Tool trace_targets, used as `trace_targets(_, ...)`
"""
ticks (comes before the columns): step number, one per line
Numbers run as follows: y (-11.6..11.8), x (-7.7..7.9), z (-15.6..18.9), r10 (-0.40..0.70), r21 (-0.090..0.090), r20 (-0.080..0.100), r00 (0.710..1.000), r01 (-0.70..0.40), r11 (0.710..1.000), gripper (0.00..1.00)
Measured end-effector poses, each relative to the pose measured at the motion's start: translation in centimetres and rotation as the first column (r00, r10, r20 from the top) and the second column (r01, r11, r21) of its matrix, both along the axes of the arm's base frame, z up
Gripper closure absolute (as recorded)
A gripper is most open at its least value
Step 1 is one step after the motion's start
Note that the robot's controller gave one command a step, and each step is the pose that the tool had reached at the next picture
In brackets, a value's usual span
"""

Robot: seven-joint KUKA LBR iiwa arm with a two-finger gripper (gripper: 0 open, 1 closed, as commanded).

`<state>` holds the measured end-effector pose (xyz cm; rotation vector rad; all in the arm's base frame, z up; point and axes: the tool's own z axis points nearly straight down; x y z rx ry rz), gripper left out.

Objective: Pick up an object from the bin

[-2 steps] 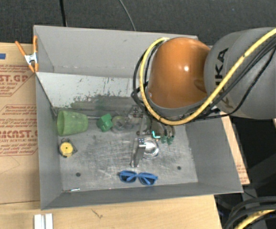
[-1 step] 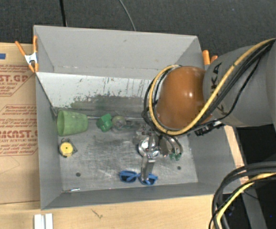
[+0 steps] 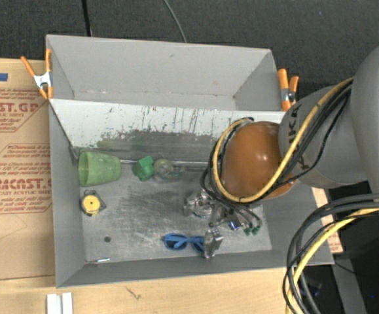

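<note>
The blue thing [image 3: 181, 242], thin and looped like plastic spectacles, lies flat near the front wall of the bin [image 3: 68, 231]. Its long axis runs left to right, and its right end is lost under the gripper [image 3: 210, 234]. I cannot tell whether the claw is apart or together. A green cup [image 3: 99, 167] lies on its side, well apart.
</note>
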<state>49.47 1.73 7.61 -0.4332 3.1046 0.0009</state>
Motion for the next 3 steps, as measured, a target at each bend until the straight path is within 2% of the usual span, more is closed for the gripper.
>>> trace_targets(1,0.0,-0.2,-0.1,0.000,0.000,-0.006,1.000,0.000,1.000,1.00)
trace_targets(2,-5.0,3.9,6.1,0.453,-0.004,-0.002,0.892,-0.453,0.892,1.00)
trace_targets(3,-4.6,4.4,15.6,0.461,-0.006,0.004,0.888,-0.461,0.888,1.00)
